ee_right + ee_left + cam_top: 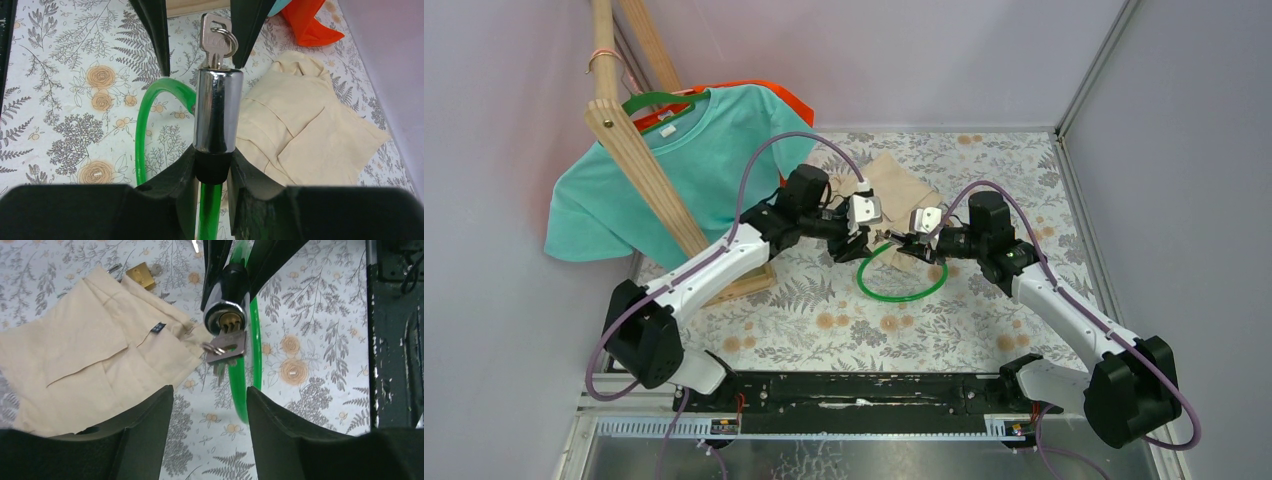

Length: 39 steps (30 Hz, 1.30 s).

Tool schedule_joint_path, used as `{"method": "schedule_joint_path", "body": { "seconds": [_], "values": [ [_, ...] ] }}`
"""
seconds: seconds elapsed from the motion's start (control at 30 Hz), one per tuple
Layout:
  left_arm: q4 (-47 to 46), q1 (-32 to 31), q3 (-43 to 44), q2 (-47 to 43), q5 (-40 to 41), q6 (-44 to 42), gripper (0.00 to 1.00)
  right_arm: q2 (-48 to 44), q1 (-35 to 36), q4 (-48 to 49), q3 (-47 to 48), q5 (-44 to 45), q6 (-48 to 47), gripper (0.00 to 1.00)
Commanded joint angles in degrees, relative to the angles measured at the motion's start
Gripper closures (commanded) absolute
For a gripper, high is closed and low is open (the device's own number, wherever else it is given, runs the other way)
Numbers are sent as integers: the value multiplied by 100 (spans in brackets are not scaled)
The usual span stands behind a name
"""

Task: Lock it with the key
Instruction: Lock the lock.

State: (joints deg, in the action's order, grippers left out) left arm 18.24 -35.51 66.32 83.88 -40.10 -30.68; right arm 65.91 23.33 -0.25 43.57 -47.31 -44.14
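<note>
Contact with the cable lock (231, 295) is on the right side only. We see the right end effector (213, 159) clamped narrow on the black collar (212, 170) at the base of the chrome barrel (216, 110), holding it above the worktop (984, 330).

The key (212, 40) sits in the keyhole at the barrel's free end, its bow and split ring (227, 42) sticking out. The left end effector (209, 392) faces that end with its fingers (155, 30) spread wide. One finger is on each side of the key. From its own wrist view we see clear gaps to the key on both sides. From the right wrist view, one finger looks very close to the ring, and we cannot tell whether they touch.

The green cable (902, 296) runs from the barrel and loops down onto the worktop between the two arms. A folded beige cloth (90, 355) lies just beyond the loop, with a small brass padlock (141, 275) beside its right edge. A teal T-shirt (674, 170) hangs on a wooden rack (639, 160) at the far left.
</note>
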Motion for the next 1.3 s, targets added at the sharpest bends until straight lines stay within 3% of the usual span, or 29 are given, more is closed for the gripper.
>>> {"method": "schedule_joint_path", "body": {
  "seconds": [0.0,0.27,0.6,1.27],
  "values": [
    [897,95,444,-253,210,-676,37,27,81,-368,-146,-73,-15,100],
    [1686,88,1283,-211,87,-801,35,45,78,-405,-143,-74,-44,100],
    [1698,-122,1908,139,-232,-299,37,97,80,-415,-158,-120,-85,100],
    [1420,-229,1567,163,-203,53,58,169,77,-430,-171,-174,-75,100]
  ]
}}
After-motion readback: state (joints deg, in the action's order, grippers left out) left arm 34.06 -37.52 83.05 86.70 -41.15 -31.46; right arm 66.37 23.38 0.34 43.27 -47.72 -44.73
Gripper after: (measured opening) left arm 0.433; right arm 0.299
